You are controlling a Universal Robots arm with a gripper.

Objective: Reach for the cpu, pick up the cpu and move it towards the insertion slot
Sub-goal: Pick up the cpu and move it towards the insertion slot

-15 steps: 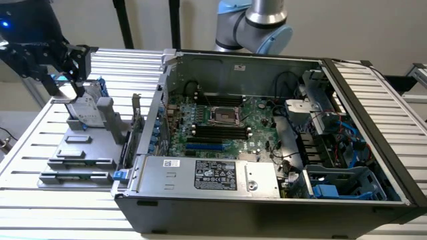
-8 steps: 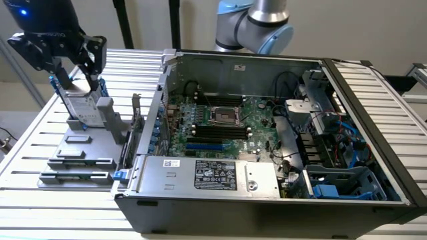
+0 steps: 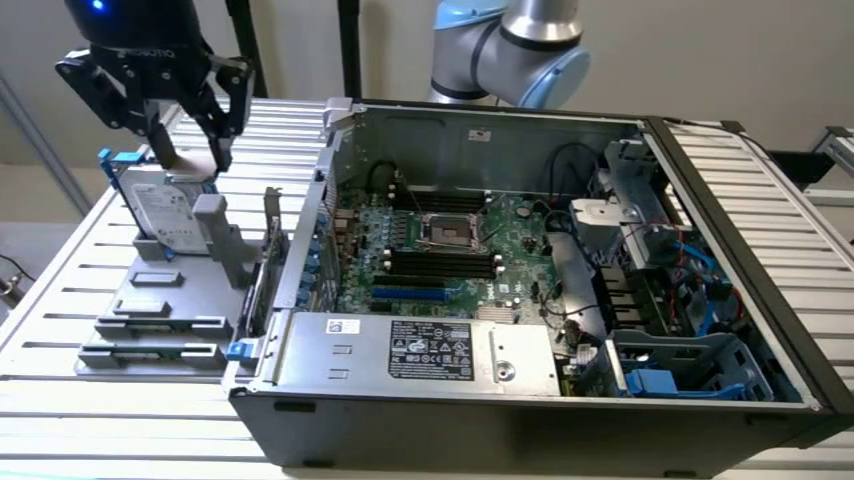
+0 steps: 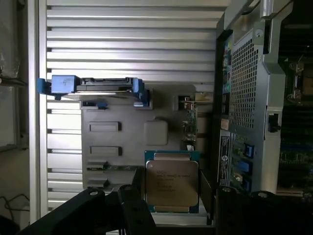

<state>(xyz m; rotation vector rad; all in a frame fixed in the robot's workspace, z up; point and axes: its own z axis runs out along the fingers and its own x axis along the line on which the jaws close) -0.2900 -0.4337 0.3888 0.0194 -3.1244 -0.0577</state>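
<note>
My gripper hangs at the exterior view's upper left, above the grey parts holder and beside the open computer case. Its fingers are shut on the cpu, which shows there as a tilted pale beige plate. In the wrist view the cpu faces the camera with its silvery top and green rim, gripped on two opposite edges by the gripper. The insertion slot, a shiny square frame with a dark centre, sits on the motherboard well to the exterior view's right of the gripper.
A hard drive in a blue-edged frame leans upright in the holder just below the gripper. The case wall stands between the holder and the motherboard. Black memory slots flank the socket; a power supply fills the near corner.
</note>
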